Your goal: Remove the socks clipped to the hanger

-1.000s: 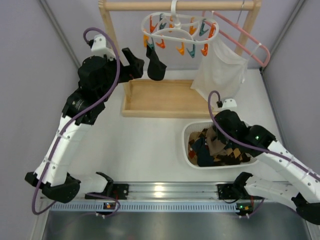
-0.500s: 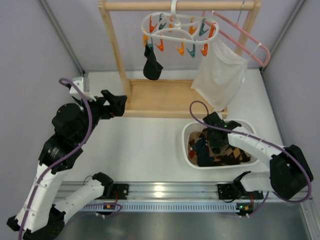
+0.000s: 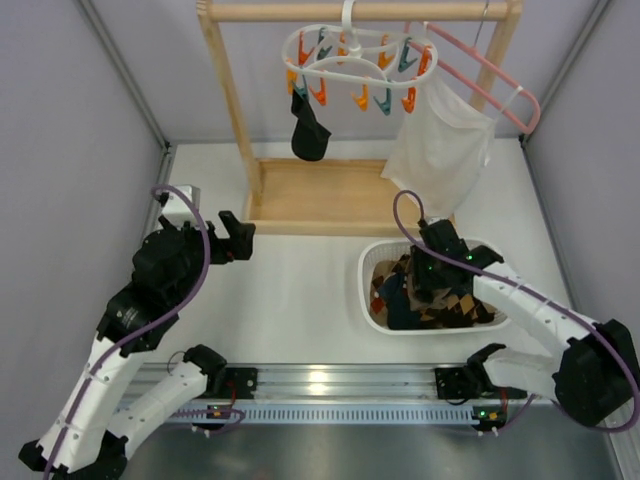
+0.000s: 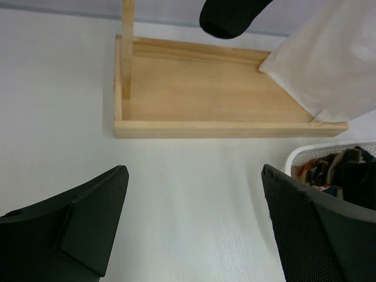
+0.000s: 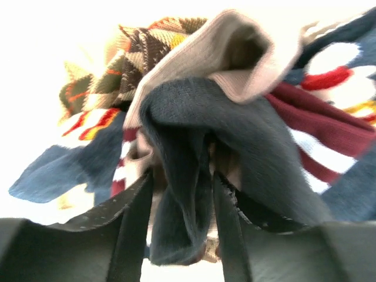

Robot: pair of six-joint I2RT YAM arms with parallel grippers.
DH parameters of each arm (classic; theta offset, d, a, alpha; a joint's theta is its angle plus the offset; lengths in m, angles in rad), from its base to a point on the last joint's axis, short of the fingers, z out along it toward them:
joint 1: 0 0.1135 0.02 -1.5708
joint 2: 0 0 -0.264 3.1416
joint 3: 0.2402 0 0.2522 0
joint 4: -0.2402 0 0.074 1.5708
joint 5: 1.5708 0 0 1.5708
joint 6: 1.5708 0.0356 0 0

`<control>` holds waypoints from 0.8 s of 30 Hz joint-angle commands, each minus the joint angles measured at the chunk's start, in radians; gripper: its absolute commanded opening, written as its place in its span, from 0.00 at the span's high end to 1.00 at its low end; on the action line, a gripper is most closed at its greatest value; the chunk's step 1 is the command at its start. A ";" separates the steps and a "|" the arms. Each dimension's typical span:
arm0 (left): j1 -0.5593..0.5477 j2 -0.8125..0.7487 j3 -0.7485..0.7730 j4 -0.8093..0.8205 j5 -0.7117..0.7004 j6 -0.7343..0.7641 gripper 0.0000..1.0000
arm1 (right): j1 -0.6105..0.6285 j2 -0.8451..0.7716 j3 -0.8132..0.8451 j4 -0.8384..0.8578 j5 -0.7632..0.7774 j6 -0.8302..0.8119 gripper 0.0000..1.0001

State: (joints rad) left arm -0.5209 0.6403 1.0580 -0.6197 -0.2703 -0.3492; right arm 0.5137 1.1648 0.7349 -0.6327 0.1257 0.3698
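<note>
The white ring hanger (image 3: 352, 68) with orange and teal clips hangs from the wooden rack's top bar. One black sock (image 3: 309, 137) is still clipped to it; its toe shows at the top of the left wrist view (image 4: 230, 14). My left gripper (image 3: 238, 238) is open and empty, well above the table in front of the rack (image 4: 194, 176). My right gripper (image 3: 424, 284) is down in the white basket (image 3: 366, 262), opening around a dark navy sock (image 5: 182, 153) that sits folded between its fingers (image 5: 134, 218).
The basket holds several socks, among them argyle (image 5: 135, 56) and red-striped (image 5: 320, 123) ones. A white mesh bag (image 3: 440, 140) and a pink wire hanger (image 3: 492, 72) hang at the right of the rack. The rack's wooden base tray (image 4: 205, 97) lies ahead of the left gripper.
My left arm has drawn back and down from the hanging sock, still well above the table in front of the rack. My right gripper has gone down into the basket.
</note>
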 commanded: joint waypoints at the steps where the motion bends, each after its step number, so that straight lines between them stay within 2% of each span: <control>1: -0.002 0.019 -0.013 0.006 -0.053 0.009 0.02 | -0.003 -0.082 0.081 -0.056 0.028 0.006 0.56; 3: -0.002 0.019 -0.012 0.008 -0.058 0.010 0.02 | -0.003 -0.128 0.101 -0.111 0.040 0.003 0.48; 5: -0.002 0.015 -0.009 0.006 -0.070 0.018 0.02 | -0.003 -0.171 0.135 -0.145 0.048 -0.015 0.33; 8: -0.001 -0.005 -0.006 0.002 -0.086 0.036 0.02 | -0.001 -0.223 0.184 -0.205 0.045 -0.035 0.26; 10: -0.002 -0.024 -0.012 0.000 -0.083 0.058 0.02 | -0.001 -0.252 0.217 -0.200 -0.021 -0.069 0.22; 13: -0.002 -0.051 -0.041 0.002 -0.086 0.059 0.02 | -0.003 -0.286 0.270 -0.150 -0.104 -0.115 0.01; 14: -0.002 -0.057 -0.052 0.002 -0.114 0.052 0.02 | 0.000 -0.295 0.276 -0.116 -0.121 -0.136 0.01; 15: -0.002 -0.065 -0.065 0.005 -0.133 0.041 0.02 | 0.002 -0.300 0.279 -0.061 -0.168 -0.143 0.01; 17: -0.002 -0.086 -0.107 0.006 -0.190 -0.019 0.02 | 0.003 -0.318 0.249 0.174 -0.279 -0.129 0.01; 18: 0.001 -0.093 -0.119 0.008 -0.194 -0.031 0.02 | 0.005 -0.326 0.218 0.280 -0.372 -0.120 0.01; 19: 0.001 -0.100 -0.134 0.003 -0.193 -0.025 0.02 | 0.003 -0.338 0.142 0.385 -0.402 -0.111 0.01; 20: 0.001 -0.105 -0.139 0.003 -0.198 -0.014 0.02 | 0.003 -0.340 0.109 0.595 -0.414 -0.089 0.01; 24: 0.001 -0.131 -0.159 0.003 -0.237 0.007 0.02 | 0.005 -0.266 0.041 0.948 -0.393 -0.077 0.01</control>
State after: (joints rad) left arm -0.5209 0.5392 0.9066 -0.6411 -0.4557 -0.3454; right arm 0.5148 0.8463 0.8001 -0.1310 -0.2028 0.2813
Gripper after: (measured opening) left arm 0.984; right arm 0.993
